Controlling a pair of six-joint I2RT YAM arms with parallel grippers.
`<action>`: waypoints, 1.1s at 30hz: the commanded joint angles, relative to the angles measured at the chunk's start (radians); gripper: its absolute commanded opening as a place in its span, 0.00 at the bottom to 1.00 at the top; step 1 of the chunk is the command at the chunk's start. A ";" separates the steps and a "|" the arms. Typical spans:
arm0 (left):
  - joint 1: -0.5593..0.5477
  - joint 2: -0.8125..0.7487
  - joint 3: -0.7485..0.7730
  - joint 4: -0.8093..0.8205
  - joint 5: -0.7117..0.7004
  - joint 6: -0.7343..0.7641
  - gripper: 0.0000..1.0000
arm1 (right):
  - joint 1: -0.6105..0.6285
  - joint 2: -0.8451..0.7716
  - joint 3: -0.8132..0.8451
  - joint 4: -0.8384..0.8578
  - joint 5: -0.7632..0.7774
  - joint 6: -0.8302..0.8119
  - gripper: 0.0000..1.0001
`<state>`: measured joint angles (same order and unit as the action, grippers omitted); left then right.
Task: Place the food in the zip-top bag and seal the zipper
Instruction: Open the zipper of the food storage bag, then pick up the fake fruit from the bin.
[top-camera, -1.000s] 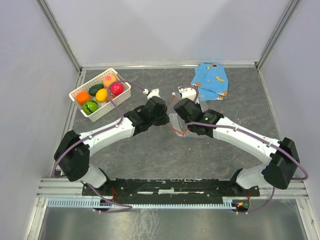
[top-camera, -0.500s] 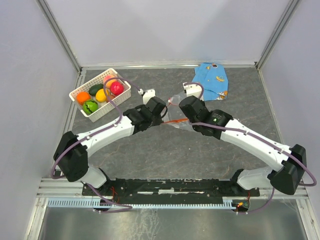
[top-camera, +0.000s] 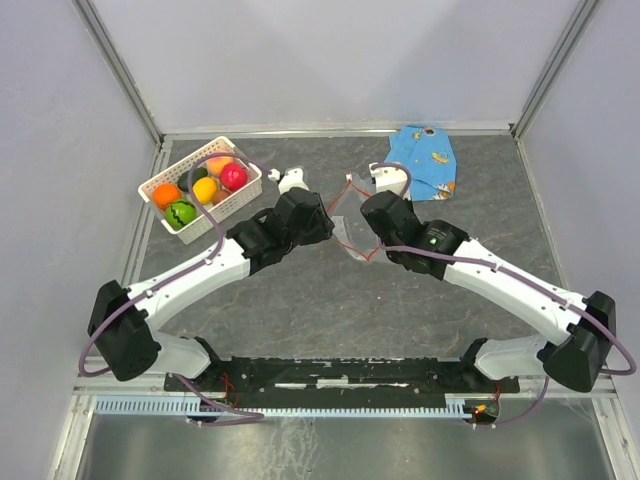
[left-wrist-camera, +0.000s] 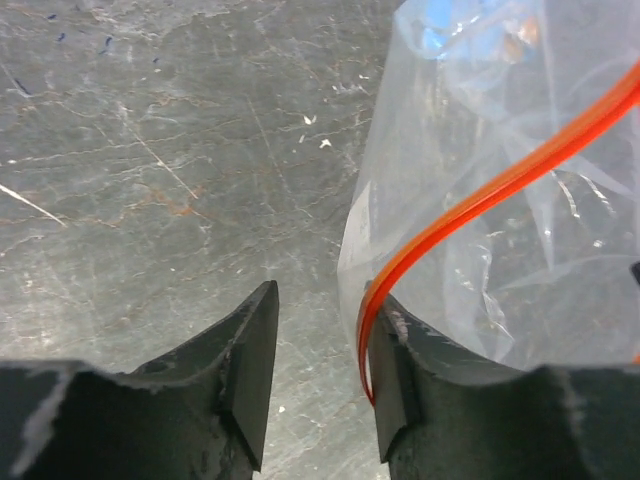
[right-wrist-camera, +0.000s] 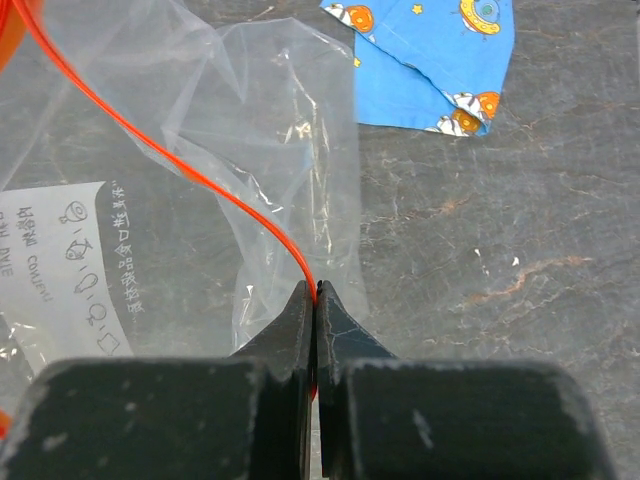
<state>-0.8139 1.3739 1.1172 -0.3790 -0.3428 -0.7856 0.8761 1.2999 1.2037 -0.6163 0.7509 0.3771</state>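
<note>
The zip-top bag (top-camera: 346, 236) hangs crumpled between my two arms, above the grey table. My right gripper (right-wrist-camera: 316, 290) is shut on its red-orange zipper (right-wrist-camera: 200, 175), which curves up and to the left across the clear plastic (right-wrist-camera: 280, 130). My left gripper (left-wrist-camera: 325, 300) is open. The zipper (left-wrist-camera: 500, 178) rests against the inner face of its right finger, with the bag (left-wrist-camera: 480, 250) draped over that finger. The food sits in the white basket (top-camera: 225, 218) at the back left: orange (top-camera: 166, 195), striped green (top-camera: 181, 212), yellow (top-camera: 205, 190), red (top-camera: 233, 177), peach (top-camera: 218, 163) and a mostly hidden dark green one.
A blue patterned cloth (top-camera: 422, 160) lies at the back right, just beyond the right wrist. Pale walls with metal rails enclose the table on three sides. A purple cable loops from the left arm over the basket.
My left gripper has opened and let go of the zipper, and has risen a little. The zipper, stretched flat between both grippers before, now hangs slack from the right one.
</note>
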 joint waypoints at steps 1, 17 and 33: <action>0.004 -0.053 0.008 0.078 0.057 0.053 0.52 | -0.003 0.023 -0.007 -0.006 0.103 -0.014 0.02; 0.327 -0.233 -0.101 0.032 0.162 0.200 0.86 | -0.002 0.076 -0.012 0.000 0.121 -0.041 0.02; 0.826 0.093 0.161 -0.191 -0.004 0.407 0.93 | -0.002 0.083 -0.015 0.004 0.067 -0.063 0.02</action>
<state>-0.0341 1.4071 1.2095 -0.5461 -0.2752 -0.4660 0.8761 1.3838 1.1851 -0.6292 0.8131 0.3302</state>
